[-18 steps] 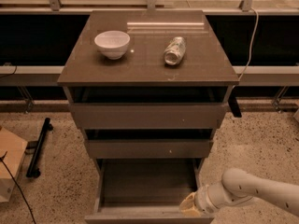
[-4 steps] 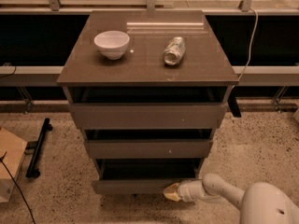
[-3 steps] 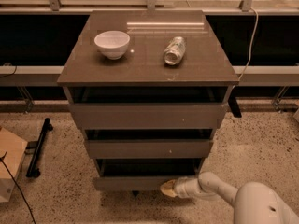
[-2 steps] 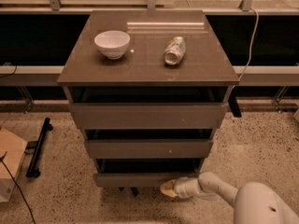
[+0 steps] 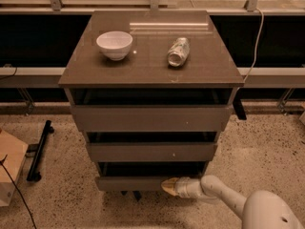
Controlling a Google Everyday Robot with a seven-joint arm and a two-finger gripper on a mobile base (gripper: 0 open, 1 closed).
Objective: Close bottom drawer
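The bottom drawer [image 5: 128, 183] is the lowest of three in the grey-brown cabinet [image 5: 151, 118]. Its plain flat front stands only a little forward of the cabinet, with a dark gap above it. My gripper [image 5: 167, 186] reaches in from the lower right on a white arm [image 5: 224, 200], and its yellowish tip lies against the right part of that drawer front. The middle drawer [image 5: 151, 151] and top drawer [image 5: 151, 118] sit above.
A white bowl [image 5: 114, 44] and a can lying on its side [image 5: 178, 52] rest on the cabinet top. A black bar [image 5: 39, 150] and a cardboard box [image 5: 9, 173] lie on the speckled floor at left. A cable [image 5: 256, 37] hangs at right.
The bottom drawer was pulled far out six seconds ago and has slid back nearly into the cabinet. My gripper has moved left and inward with the drawer front.
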